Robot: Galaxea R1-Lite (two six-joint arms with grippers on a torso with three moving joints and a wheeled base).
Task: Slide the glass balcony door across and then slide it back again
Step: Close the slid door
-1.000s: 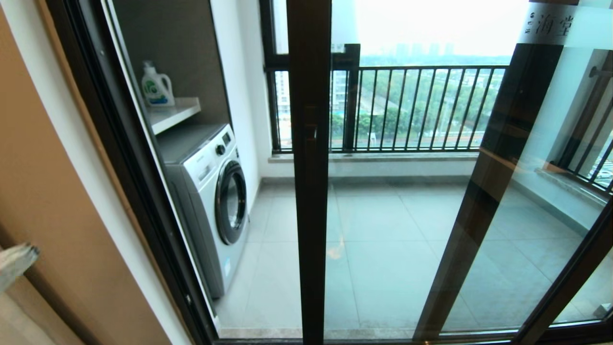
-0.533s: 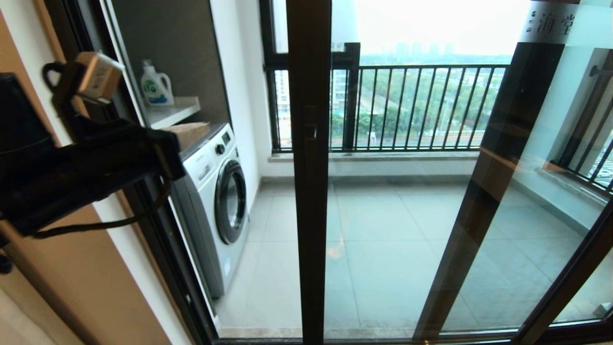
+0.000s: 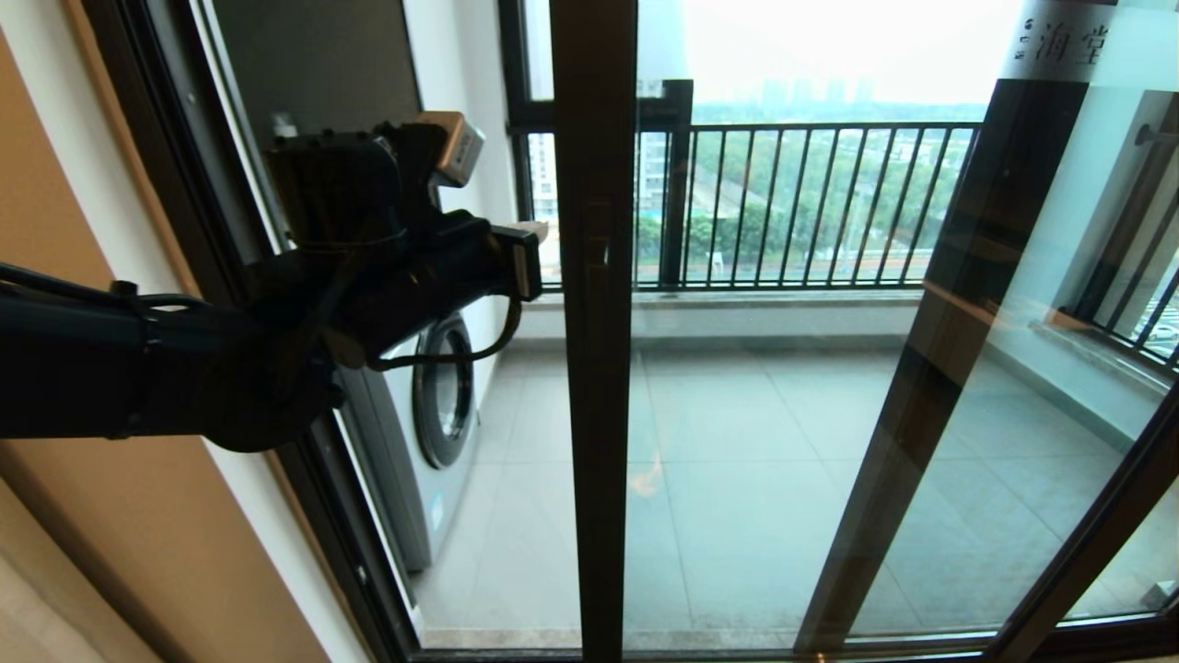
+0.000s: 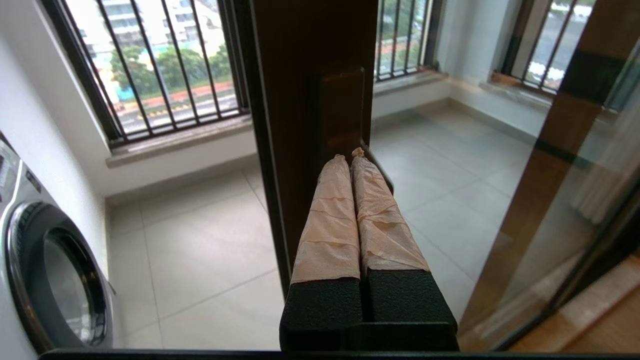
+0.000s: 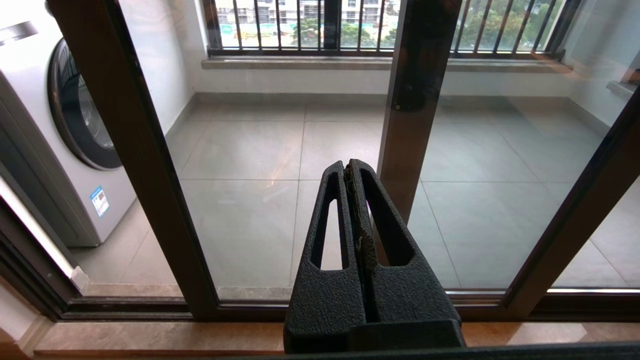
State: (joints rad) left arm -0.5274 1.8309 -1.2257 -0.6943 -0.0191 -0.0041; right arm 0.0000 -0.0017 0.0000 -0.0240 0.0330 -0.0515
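Note:
The glass balcony door (image 3: 594,414) has a dark brown upright frame near the middle of the head view. Its dark bar handle (image 3: 599,253) sits at mid height, and a frosted strip with characters (image 3: 1059,41) runs across the glass at the top right. My left gripper (image 3: 532,230) is raised just left of the frame at handle height. Its tape-wrapped fingers (image 4: 330,210) are shut and hold nothing, with their tips at the handle plate (image 4: 342,107). My right gripper (image 5: 350,167) is shut and empty, low in front of the glass (image 5: 250,200), and out of the head view.
A white washing machine (image 3: 433,396) stands on the balcony at the left, behind the open gap beside the door jamb (image 3: 212,230). A black railing (image 3: 811,203) lines the far side. A second dark-framed glass panel (image 3: 958,304) stands to the right.
My left arm has risen from the lower left and swung right, bringing its shut gripper up to the door frame's handle. The door has not moved.

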